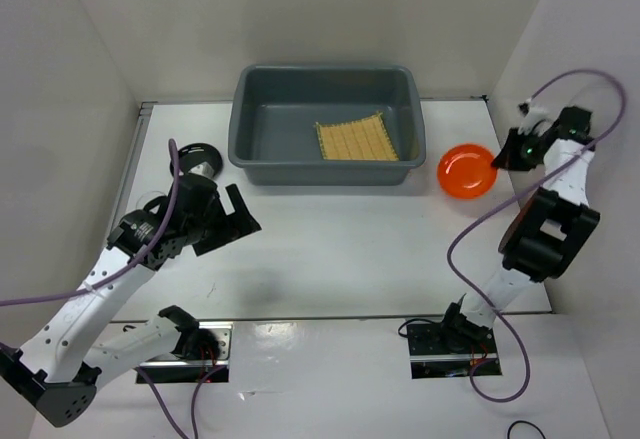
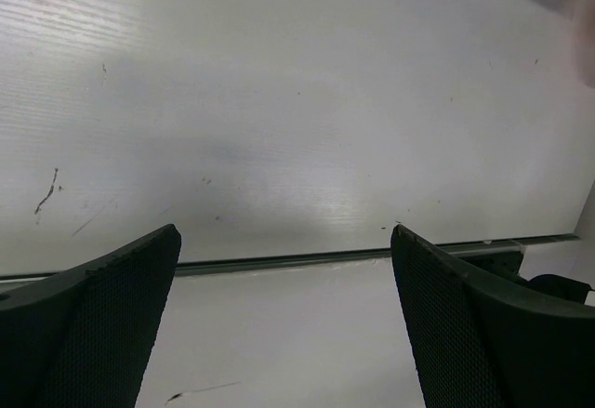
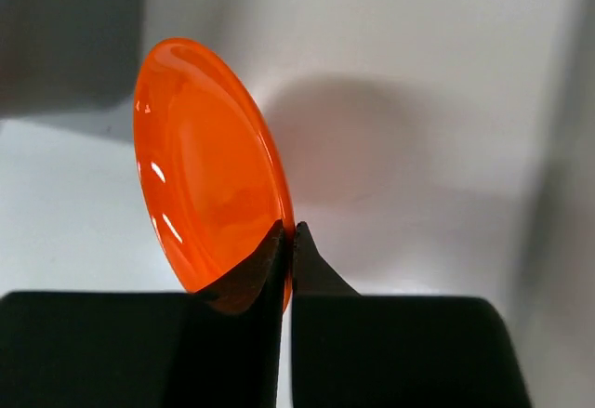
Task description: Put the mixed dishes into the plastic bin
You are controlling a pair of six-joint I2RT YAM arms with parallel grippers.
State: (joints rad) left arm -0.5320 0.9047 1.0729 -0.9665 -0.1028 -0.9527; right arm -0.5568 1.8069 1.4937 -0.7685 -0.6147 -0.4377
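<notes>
Orange plate (image 3: 209,162) pinched at its rim by the right claw (image 3: 286,241), jaws shut tight with only that thin lip between them. Held just right of the plastic bin (image 1: 243,109), level with its near right corner, close to the rim but not over it. Apparently lifted off the worktop (image 1: 330,249), going by the shadow thrown apart from it in the wrist view; hard to say how high. Rim grip likely chosen because a shallow plate offers nothing else to catch.

Inside the bin, bamboo mat (image 1: 357,140) lying flat against the near wall, right of centre, its part of the task done. Bare grey floor to its left and on its far side, so ample landing room for the plate, there or on top of the mat.

Next move, by judgement: up and leftward over the bin's right wall. Rolled rim the one edge to clear, and so thin a pinch liable to slip if the plate knocks it. Enclosure wall (image 1: 600,79) close on the right, leaving little slack for that arm.

Black plate (image 1: 197,156) left of the bin, beside its near left corner, partly crossed by the purple cable (image 1: 172,174). Left claw (image 1: 238,222) over bare worktop, nearer and left of the bin, jaws spread wide, holding nothing, with open room on every side.
</notes>
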